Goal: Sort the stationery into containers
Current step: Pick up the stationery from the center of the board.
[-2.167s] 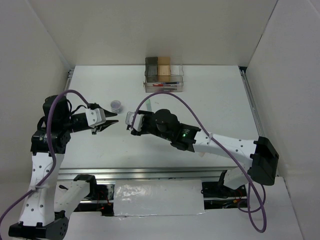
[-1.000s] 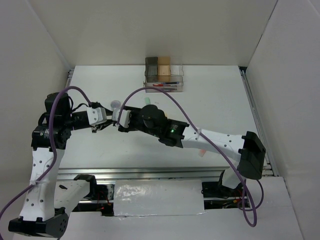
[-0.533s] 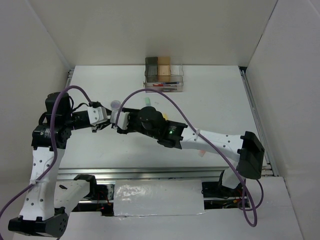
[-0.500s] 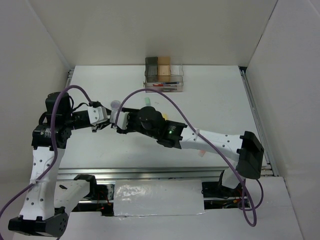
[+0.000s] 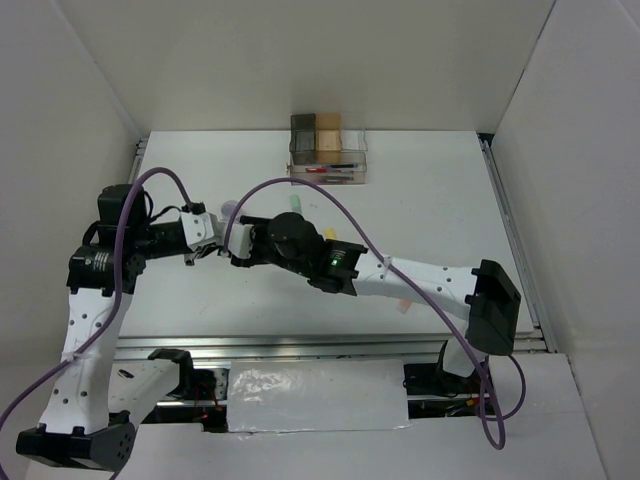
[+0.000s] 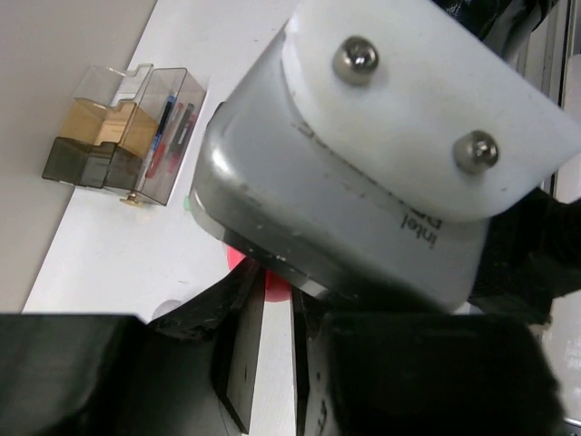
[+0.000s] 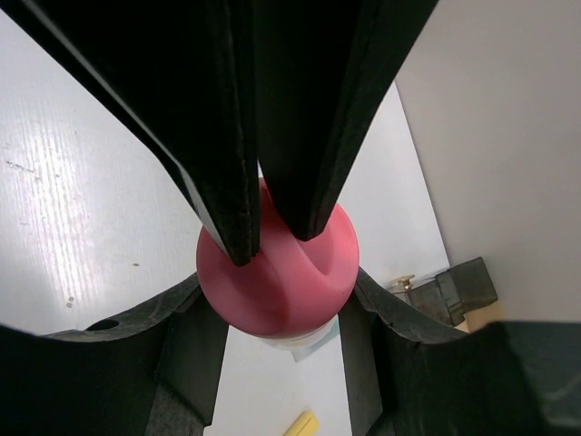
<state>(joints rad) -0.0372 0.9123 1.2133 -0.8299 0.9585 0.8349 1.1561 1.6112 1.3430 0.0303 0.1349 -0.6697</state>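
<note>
The pink stubby cylinder hangs in the air between both grippers, end-on to the right wrist view. My right gripper is shut on its sides. My left gripper has its jaws almost together and pinches the cylinder's pink end. In the top view the left gripper and the right gripper meet tip to tip at the left of the table, and the cylinder is hidden there. The containers stand at the back: dark grey box, tan box, and clear tray with pens in it.
A purple pot sits just behind the grippers. A green marker and a yellow marker lie near the right arm, and a small item lies under it. White walls close in the table. The containers show in the left wrist view.
The right gripper has reached left and met the left gripper. The left jaws, spread at first, have closed on the pink cylinder. Both have barely moved in the last half second.
</note>
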